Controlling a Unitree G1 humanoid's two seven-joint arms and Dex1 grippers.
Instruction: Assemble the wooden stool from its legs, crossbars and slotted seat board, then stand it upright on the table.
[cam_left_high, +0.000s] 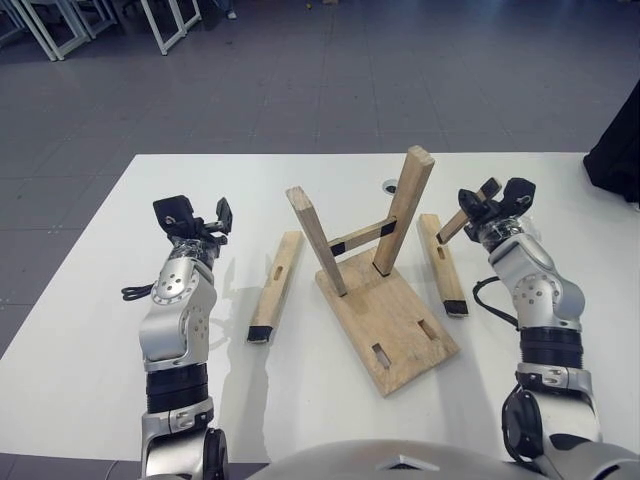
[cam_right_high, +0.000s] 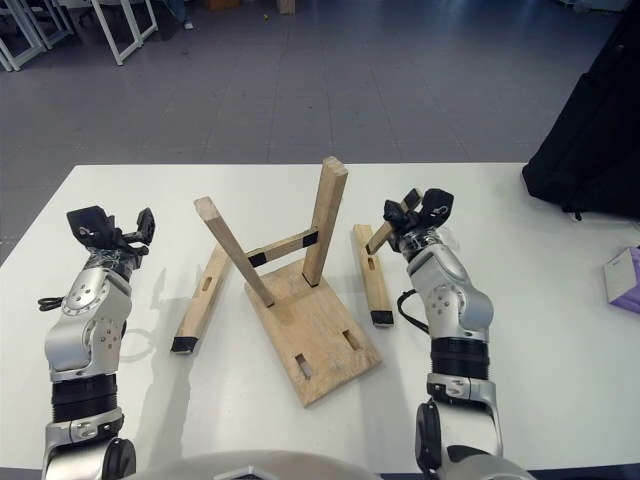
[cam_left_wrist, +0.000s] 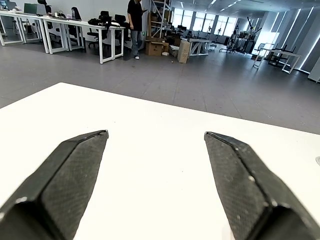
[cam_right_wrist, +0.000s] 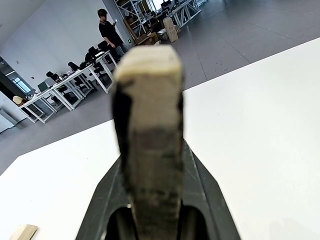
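The right gripper (cam_left_high: 487, 208) has its fingers clamped on a crossbar (cam_left_high: 462, 222), seemingly kept ready for the loose legs (cam_left_high: 275, 285) flanking the seat board (cam_left_high: 400, 325), which lies on the tabletop (cam_left_high: 80, 330) with two joined legs (cam_left_high: 405, 205) slotted in; the left gripper (cam_left_high: 200, 217) has its fingers spread wide.

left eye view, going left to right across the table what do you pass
left gripper, open → loose leg lying flat → tilted leg on the seat board → upright leg → second loose leg lying flat → right gripper, shut on a crossbar
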